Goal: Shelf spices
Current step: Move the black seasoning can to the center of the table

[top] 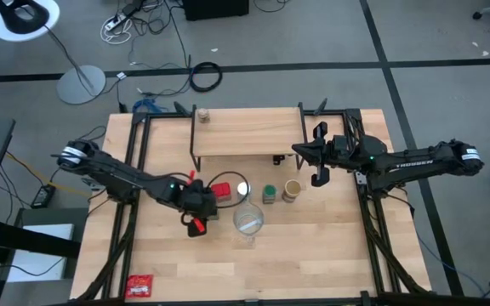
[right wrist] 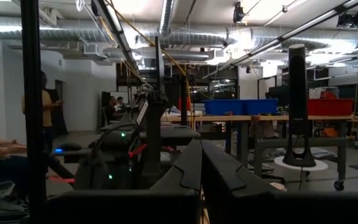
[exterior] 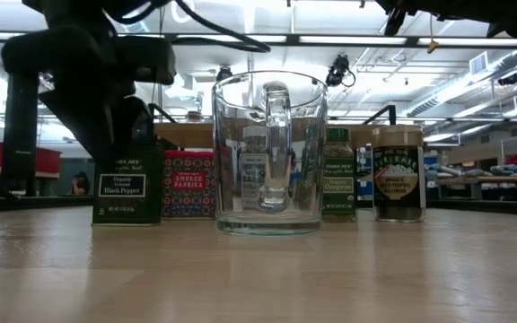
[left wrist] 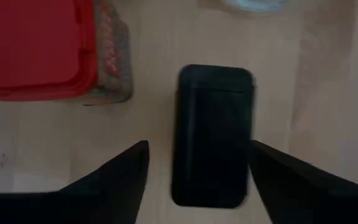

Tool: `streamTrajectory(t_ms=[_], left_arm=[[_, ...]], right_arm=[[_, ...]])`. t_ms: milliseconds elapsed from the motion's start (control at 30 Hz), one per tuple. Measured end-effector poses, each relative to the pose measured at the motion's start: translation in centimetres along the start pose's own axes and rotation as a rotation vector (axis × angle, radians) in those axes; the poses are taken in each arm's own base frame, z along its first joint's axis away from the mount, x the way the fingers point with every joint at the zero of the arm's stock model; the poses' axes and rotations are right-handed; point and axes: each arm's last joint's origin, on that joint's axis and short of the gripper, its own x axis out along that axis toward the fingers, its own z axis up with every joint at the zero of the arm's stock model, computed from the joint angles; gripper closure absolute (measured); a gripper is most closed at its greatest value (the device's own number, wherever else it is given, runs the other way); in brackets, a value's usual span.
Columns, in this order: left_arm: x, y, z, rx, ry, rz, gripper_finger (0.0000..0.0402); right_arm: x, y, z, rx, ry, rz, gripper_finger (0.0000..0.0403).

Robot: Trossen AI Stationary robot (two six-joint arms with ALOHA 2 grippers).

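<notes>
Left end effector (left wrist: 197, 163) hovers released, fingers either side of black pepper tin (left wrist: 213, 134) on desk (top: 313, 255) beside paprika tin (left wrist: 39, 46). Step: grasp; next close, lift to shelf (top: 245, 132). Right end effector (top: 320, 155) clenched, waits near shelf.

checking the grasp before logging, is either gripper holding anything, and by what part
Nothing is held. The left gripper is open, its fingers either side of the dark green tin, not closed on it. The right gripper is shut and empty by the shelf.

red tin (left wrist: 39, 50) crowds dark green tin (left wrist: 213, 134), far side clear
</notes>
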Motion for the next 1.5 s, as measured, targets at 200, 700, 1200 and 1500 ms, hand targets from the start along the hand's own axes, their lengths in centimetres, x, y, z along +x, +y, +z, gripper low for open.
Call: streamTrajectory(t_ms=[200,700,1200,1500], left_arm=[[-1.5,0.0,1.3,0.070,-0.030,-0.001,0.0282],[-13.3,0.3,9.9,0.334,-0.367,0.087,0.0285],[-6.8,1.1,15.1,0.445,-0.448,-0.031,0.0285],[-5.7,-0.3,17.5,0.455,-0.524,-0.148,0.0285]], right_arm=[[0.0,0.0,0.0,0.000,0.000,0.000,0.0400],[0.0,0.0,0.1,0.001,-0.004,0.000,0.0400],[0.0,0.1,0.2,0.003,-0.017,0.006,0.0400],[0.0,0.1,0.1,0.001,-0.009,0.004,0.0400]])
